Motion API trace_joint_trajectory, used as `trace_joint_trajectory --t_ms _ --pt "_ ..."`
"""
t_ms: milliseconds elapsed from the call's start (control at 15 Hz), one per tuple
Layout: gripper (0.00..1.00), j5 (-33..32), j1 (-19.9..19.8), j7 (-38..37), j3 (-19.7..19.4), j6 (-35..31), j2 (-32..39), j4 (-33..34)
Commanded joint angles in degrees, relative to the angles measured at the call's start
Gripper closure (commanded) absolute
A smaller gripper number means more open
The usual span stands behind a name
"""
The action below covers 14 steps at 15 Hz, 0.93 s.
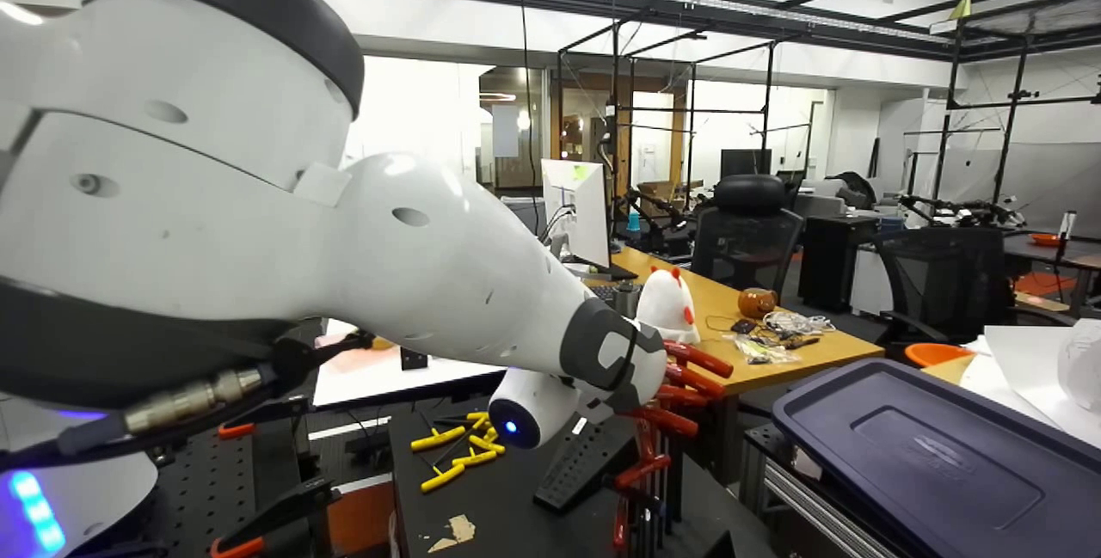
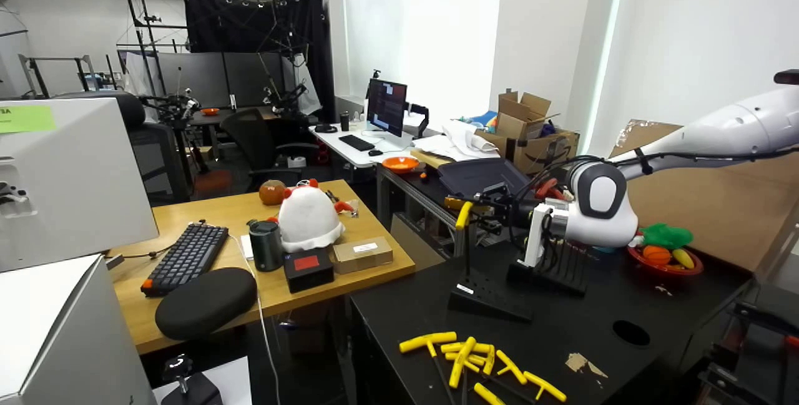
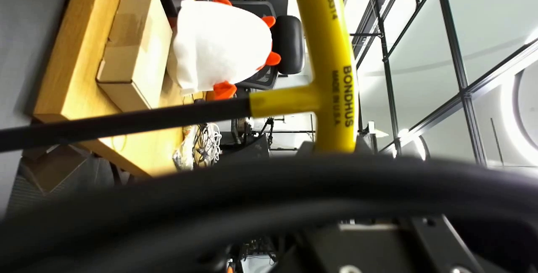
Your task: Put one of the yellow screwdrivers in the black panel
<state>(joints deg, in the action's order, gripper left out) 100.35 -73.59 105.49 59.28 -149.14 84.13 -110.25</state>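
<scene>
Fingers (image 2: 485, 201) closed on the handle hold one yellow hex key (image 2: 464, 215) upright, tip over or in the black panel (image 2: 490, 302) near an edge of the counter (image 2: 562, 330); pickup looks done, seating I cannot confirm, release remains.

Yellow hex key (image 3: 332, 62) occupies the upper centre of the wrist view: T-handle (image 3: 336, 115) marked BONDHUS, MADE IN U.S.A.; black shaft (image 3: 126, 125) extends to the left edge. A blurred black band (image 3: 269, 189) crosses the foreground at the handle's lower end. Beyond the shaft, a wooden worktop (image 3: 143, 151) carries a cardboard box (image 3: 134, 50), a white plush (image 3: 222, 46) with orange-red parts, and tangled white cables (image 3: 206, 142).
</scene>
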Motion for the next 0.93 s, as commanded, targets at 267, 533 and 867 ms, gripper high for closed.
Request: trace_joint_trajectory --t_ms 267,533,867 --pt "0.94 -0.58 -0.26 -2.8 -0.52 2.34 0.0 0.88" --pt "0.94 -1.77 -0.43 -5.97 -1.24 3.87 0.0 1.12" --pt "0.94 5.46 6.98 -12.44 -11.72 21.56 -10.45 1.19"
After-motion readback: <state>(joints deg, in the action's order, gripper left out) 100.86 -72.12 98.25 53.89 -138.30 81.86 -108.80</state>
